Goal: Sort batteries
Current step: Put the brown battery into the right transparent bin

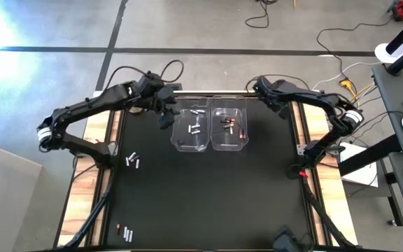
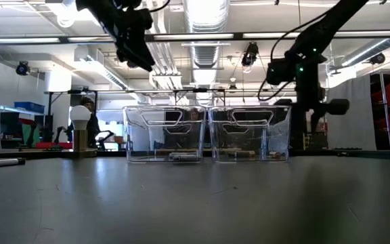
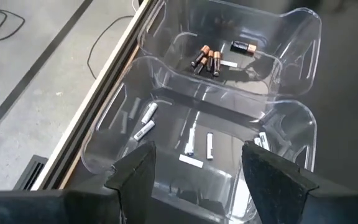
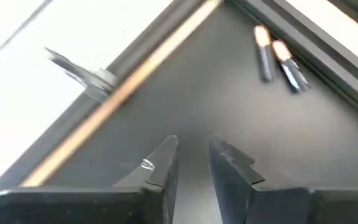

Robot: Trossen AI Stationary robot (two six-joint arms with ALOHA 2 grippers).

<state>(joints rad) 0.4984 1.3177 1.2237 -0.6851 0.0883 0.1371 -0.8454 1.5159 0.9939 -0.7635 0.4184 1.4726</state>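
Two clear plastic bins stand side by side near the table's far edge. The left bin [image 1: 191,128] holds several silvery-white batteries [image 3: 191,144]. The right bin [image 1: 228,128] holds several dark batteries with copper ends [image 3: 207,59]. More batteries lie loose on the black table at its left [image 1: 133,161] and near-left [image 1: 126,233]. My left gripper [image 3: 197,177] is open and empty, raised just left of the left bin [image 1: 165,112]. My right gripper [image 4: 193,158] hovers low by the far edge, right of the bins [image 1: 261,87]. It is narrowly open and empty, and two batteries [image 4: 277,59] lie on the table ahead of it.
A brass-coloured knob topped by a white ball [image 2: 80,129] stands at the table's far left. The wooden table rims [image 1: 98,175] run along both sides. Cables lie on the floor beyond the far edge [image 1: 257,17]. The black mat's middle is bare.
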